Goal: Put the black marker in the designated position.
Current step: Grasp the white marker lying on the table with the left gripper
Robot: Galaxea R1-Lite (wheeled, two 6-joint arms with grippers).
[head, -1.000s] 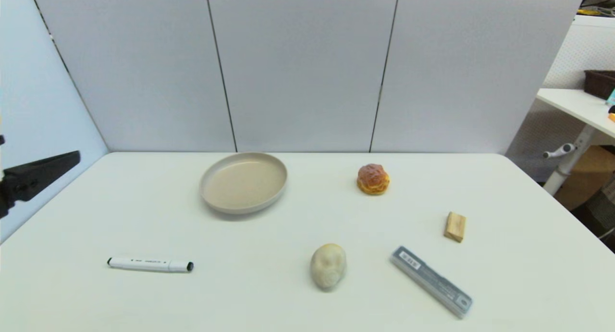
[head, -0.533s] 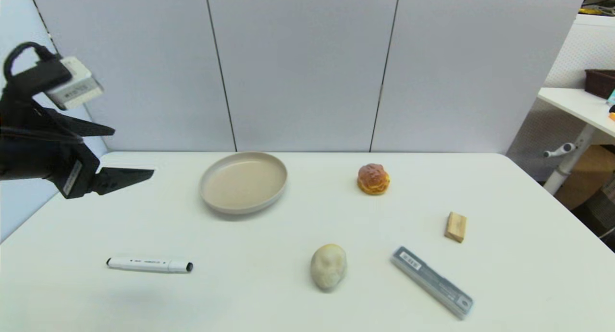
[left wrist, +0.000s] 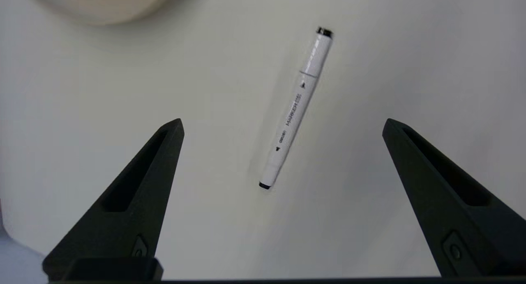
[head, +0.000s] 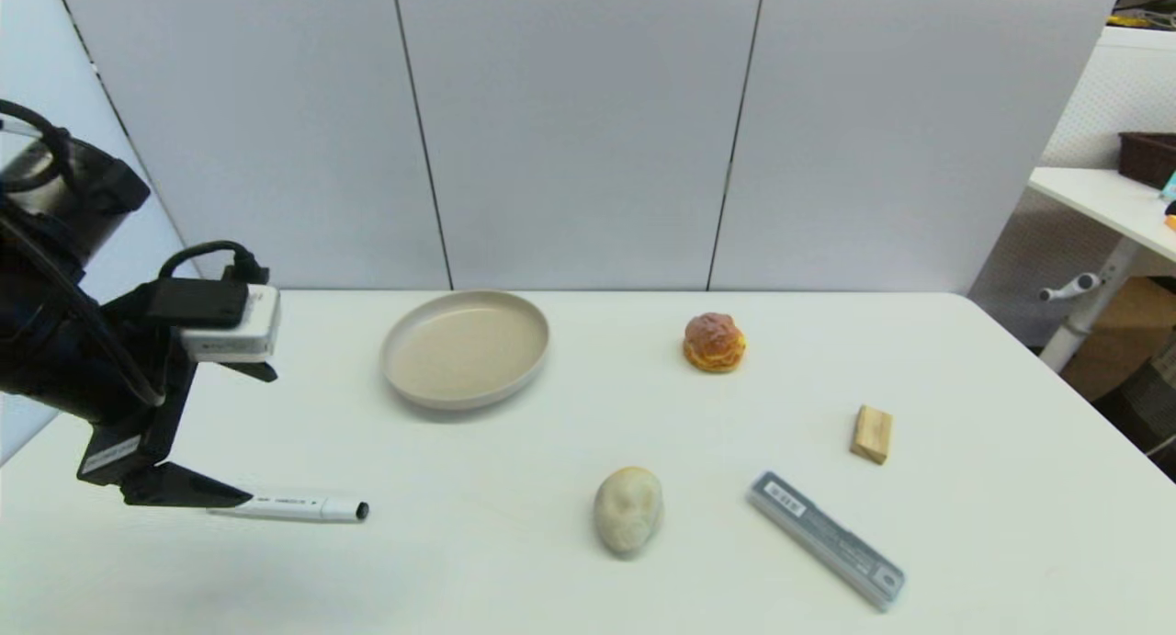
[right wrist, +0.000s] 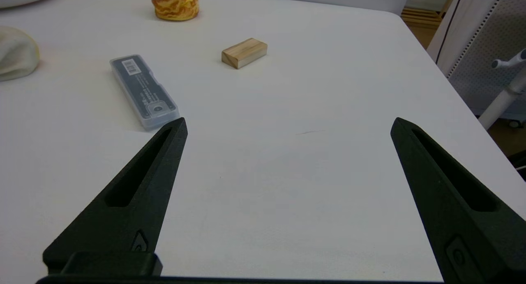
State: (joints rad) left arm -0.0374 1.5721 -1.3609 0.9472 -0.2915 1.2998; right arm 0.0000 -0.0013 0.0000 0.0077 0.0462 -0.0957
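Observation:
The black marker (head: 308,507) (left wrist: 296,107), a slim white barrel with black tips, lies flat on the white table at the front left. My left gripper (head: 262,437) (left wrist: 283,123) hangs open just above the marker's left part. In the left wrist view the fingers stand wide on either side of the barrel without touching it. In the head view the lower finger hides the marker's left end. No mark on the tabletop shows the designated position. My right gripper (right wrist: 289,121) stays open and empty over the table's right part, out of the head view.
A beige plate (head: 466,345) sits behind the marker. A cream puff (head: 714,342), a pale bun (head: 627,508), a wooden block (head: 870,433) and a grey lead case (head: 825,538) lie to the right. White panels close the back and left.
My left arm has swung in from the left edge and come down, its open fingers now straddling the marker. The marker and the other things have not moved.

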